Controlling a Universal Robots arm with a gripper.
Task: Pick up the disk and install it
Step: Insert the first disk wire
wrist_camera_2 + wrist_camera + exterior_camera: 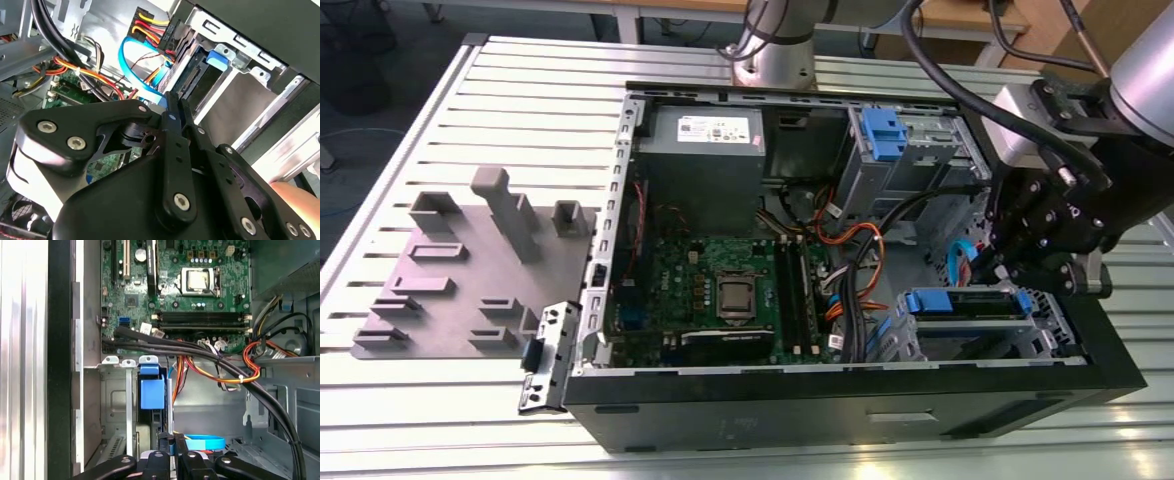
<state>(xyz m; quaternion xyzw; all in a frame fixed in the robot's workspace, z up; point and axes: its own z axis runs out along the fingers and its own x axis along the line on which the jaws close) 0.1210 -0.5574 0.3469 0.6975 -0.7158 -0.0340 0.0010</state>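
Now | disk (967, 301) seated in drive cage | gripper (175, 102) clenched beside it | exterior view adds grey fixture (467, 265)

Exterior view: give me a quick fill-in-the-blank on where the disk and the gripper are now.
1. The disk sits in the drive cage of the case, and its carrier tab is coloured ____.
2. The gripper hangs on the exterior view's ____ of the motherboard.
3. The grey fixture plate lies ____ the case.
Missing words: blue; right; outside.
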